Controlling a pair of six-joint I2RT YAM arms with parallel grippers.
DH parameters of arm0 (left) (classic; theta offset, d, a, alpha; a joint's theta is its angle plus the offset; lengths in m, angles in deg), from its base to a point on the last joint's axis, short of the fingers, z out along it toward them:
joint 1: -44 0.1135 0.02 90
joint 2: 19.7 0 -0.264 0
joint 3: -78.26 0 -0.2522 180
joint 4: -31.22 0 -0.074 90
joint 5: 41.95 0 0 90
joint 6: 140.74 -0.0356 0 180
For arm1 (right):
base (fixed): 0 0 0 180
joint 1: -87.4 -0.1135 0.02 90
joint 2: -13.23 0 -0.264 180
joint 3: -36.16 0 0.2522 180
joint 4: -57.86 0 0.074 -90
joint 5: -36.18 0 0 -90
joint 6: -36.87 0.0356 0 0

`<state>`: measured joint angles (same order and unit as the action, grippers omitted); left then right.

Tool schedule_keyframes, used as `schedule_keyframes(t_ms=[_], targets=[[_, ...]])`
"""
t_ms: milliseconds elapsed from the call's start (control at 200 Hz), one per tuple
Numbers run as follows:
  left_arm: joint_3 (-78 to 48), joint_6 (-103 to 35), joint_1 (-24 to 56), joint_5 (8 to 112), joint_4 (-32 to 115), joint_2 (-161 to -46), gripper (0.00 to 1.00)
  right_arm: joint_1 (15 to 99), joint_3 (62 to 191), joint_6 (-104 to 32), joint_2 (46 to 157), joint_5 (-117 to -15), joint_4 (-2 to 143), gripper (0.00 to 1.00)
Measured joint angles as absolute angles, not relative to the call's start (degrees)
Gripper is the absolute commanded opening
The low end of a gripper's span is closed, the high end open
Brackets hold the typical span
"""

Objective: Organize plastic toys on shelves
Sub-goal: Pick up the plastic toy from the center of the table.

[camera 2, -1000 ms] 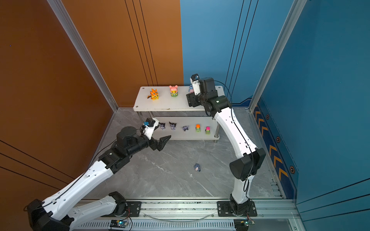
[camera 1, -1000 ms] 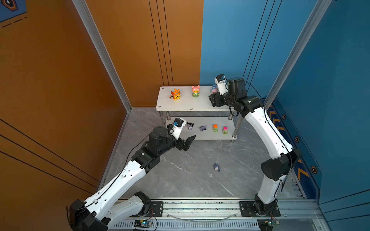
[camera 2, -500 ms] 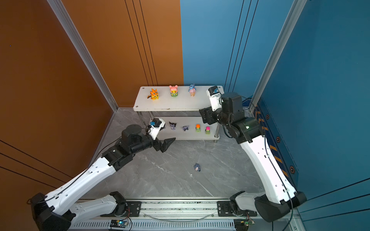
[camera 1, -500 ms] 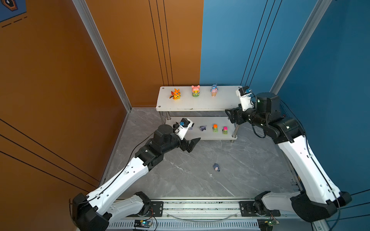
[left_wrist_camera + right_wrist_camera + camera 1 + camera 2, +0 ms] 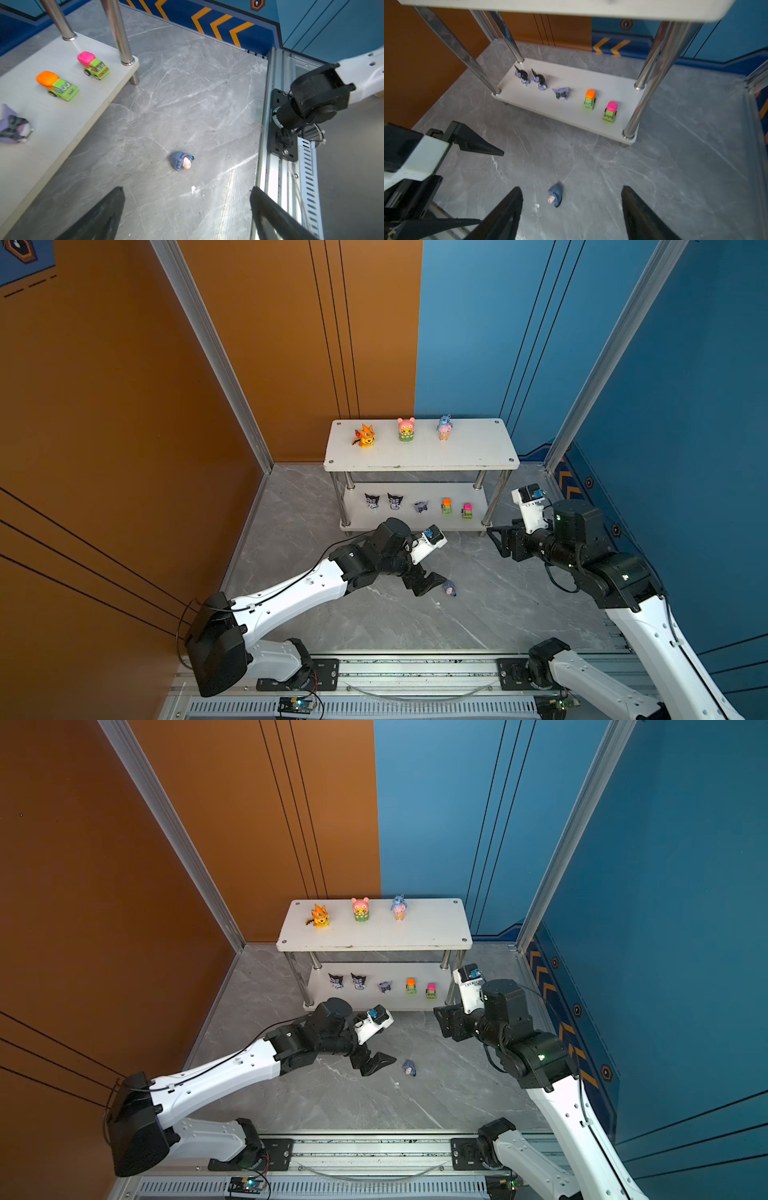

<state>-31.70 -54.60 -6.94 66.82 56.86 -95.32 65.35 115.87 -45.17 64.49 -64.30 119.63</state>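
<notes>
Hovering near grey donkey (image 5: pixel 181 163), left claw (image 5: pixel 186 188), spread wide

In the left wrist view the fingers (image 5: pixel 104 214) of the left gripper (image 5: pixel 187 188) are cut by the picture's edge, and the purple horned toy (image 5: pixel 14 126) on the lower shelf (image 5: pixel 52 128) is blurred and clipped. In the right wrist view the fingers (image 5: pixel 506 212) of the right gripper (image 5: pixel 571 187) are cut likewise, the upper shelf (image 5: pixel 571 8) shows only its front, and the two black horned toys (image 5: pixel 522 75) are smeared. In both top views the left arm hides part of the lower shelf's front edge, and the grey donkey (image 5: pixel 450 588) is too small for its face to be read.
</notes>
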Motion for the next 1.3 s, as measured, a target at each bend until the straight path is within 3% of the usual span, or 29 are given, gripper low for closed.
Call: schedule_keyframes(t_ms=[295,556,951,1301], targets=[[-38.7,-53.74,-6.39,65.85,57.75,-89.39,0.96,54.1,97.58,-36.25,66.42,-66.66,117.47,0.72],[-45.19,-51.25,-0.12,64.32,57.97,-77.98,0.97,45.11,89.27,-31.57,75.71,-62.46,108.85,0.67],[-46.52,-50.36,2.13,63.95,57.95,-76.69,0.97,46.58,86.43,-30.33,86.9,-60.95,93.47,0.59],[-46.52,-50.23,3.73,64.65,55.63,-77.31,0.97,48.57,85.69,-30.33,91.01,-61.72,89.99,0.51]])
